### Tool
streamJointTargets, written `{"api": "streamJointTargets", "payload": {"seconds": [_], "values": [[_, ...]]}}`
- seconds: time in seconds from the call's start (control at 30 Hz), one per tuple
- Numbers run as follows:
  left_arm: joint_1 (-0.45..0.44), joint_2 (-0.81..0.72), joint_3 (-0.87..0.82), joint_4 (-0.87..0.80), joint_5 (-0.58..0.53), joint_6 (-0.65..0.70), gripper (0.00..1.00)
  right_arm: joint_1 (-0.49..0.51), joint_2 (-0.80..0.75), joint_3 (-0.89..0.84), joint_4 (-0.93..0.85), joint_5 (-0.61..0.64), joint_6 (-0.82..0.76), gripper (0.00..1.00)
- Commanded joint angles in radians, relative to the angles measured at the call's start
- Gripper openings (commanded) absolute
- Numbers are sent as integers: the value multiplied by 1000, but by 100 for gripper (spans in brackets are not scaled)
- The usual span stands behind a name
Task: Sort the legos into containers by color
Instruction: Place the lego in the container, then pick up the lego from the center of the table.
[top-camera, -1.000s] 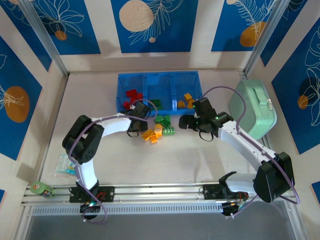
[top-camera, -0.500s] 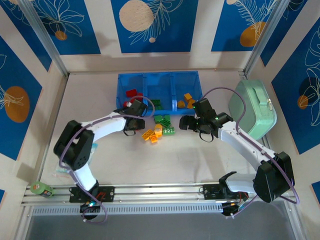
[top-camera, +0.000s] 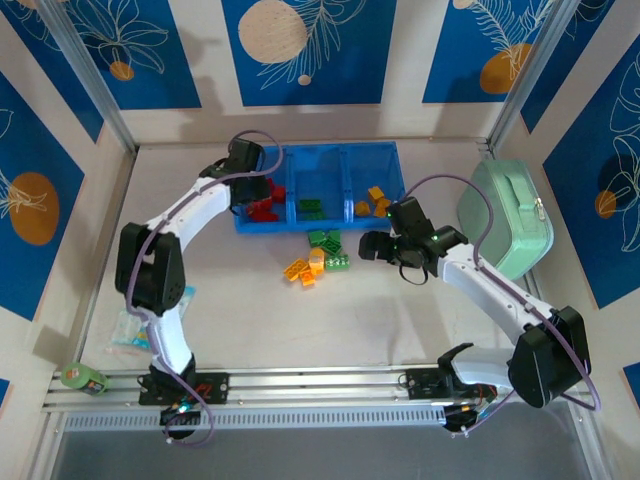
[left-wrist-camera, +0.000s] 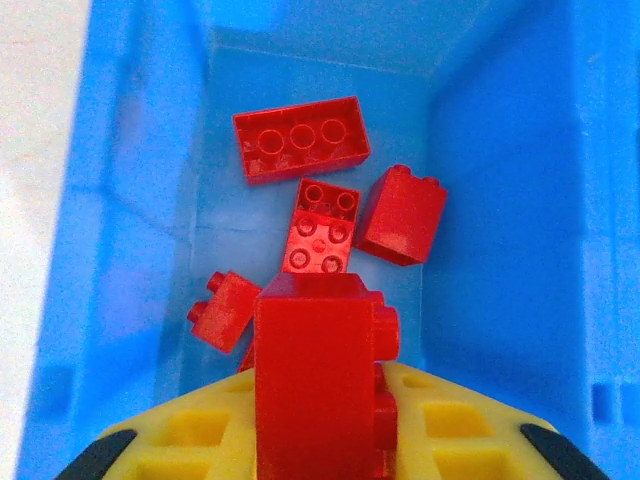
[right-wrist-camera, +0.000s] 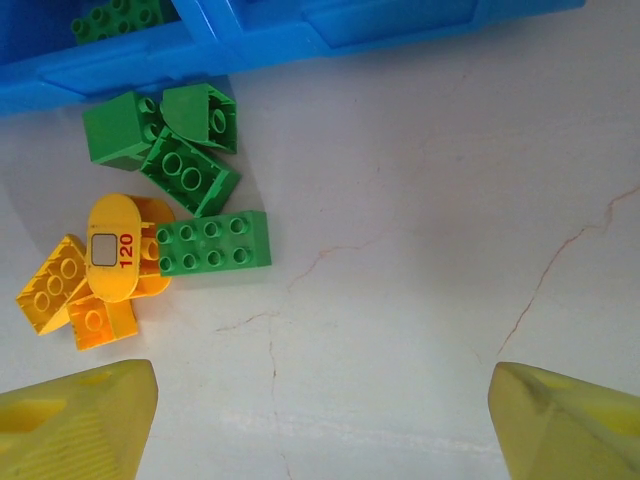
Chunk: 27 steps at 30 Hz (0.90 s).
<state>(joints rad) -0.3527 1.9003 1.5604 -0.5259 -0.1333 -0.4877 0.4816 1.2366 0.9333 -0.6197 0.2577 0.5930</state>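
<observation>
Currently, the counter (top-camera: 300, 335) carries a mint-green case (top-camera: 505, 220) with a handle at its right side, close to the wall. The blue tray (top-camera: 330, 155) sits at the far middle of the counter with its three compartments side by side. Red legos lie in the left compartment, green in the middle and yellow-orange in the right.

The left arm reaches over the tray's left compartment. The left hand (top-camera: 252, 188) is closed on a red brick (left-wrist-camera: 318, 370), which is clamped upright between the yellow fingers (left-wrist-camera: 190, 445) above that compartment. In the left wrist view, several loose red bricks (left-wrist-camera: 322, 228) lie on the compartment floor below the held brick.

The right hand (top-camera: 368, 245) is held above the counter just in front of the tray's right compartment. Its jaws are wide apart and hold nothing. In the right wrist view its fingertips (right-wrist-camera: 75, 420) stand at the two lower corners with bare counter between them.

A loose pile (top-camera: 320, 255) lies on the counter just in front of the middle compartment, to the left of the right hand. It holds four green bricks (right-wrist-camera: 190, 175), clustered together. Beside them, a yellow oval piece (right-wrist-camera: 112, 248) marked 120 lies across the yellow-orange bricks (right-wrist-camera: 50, 285).
</observation>
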Motion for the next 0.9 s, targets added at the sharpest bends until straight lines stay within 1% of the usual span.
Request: {"api": "streamJointTargets", "payload": {"seconds": [0.0,0.03,0.1,0.13,0.2,0.3,0.5,0.73,0.87], "values": [[14,44,103,-88,27,44,28,9,-32,-20,-18,-13,14,87],[15,53,136,-111,29,48,35,11,-35,-22,-18,-14,15,87],[9,45,170,-136,35,60,55,16,-37,-24,-20,-16,13,86],[3,26,164,-132,31,63,62,18,-37,-23,-19,-14,14,87],[-4,-16,136,-118,33,66,67,24,-34,-25,-13,-16,11,87],[-15,-89,67,-89,45,70,68,36,-22,-19,-6,-21,9,87],[-41,-257,-105,-15,67,69,68,78,25,15,-5,-17,0,87],[-75,-431,-364,72,85,34,68,155,108,74,-10,-2,-4,87],[-89,-516,-539,132,101,13,68,179,171,135,-30,-1,-5,85]]}}
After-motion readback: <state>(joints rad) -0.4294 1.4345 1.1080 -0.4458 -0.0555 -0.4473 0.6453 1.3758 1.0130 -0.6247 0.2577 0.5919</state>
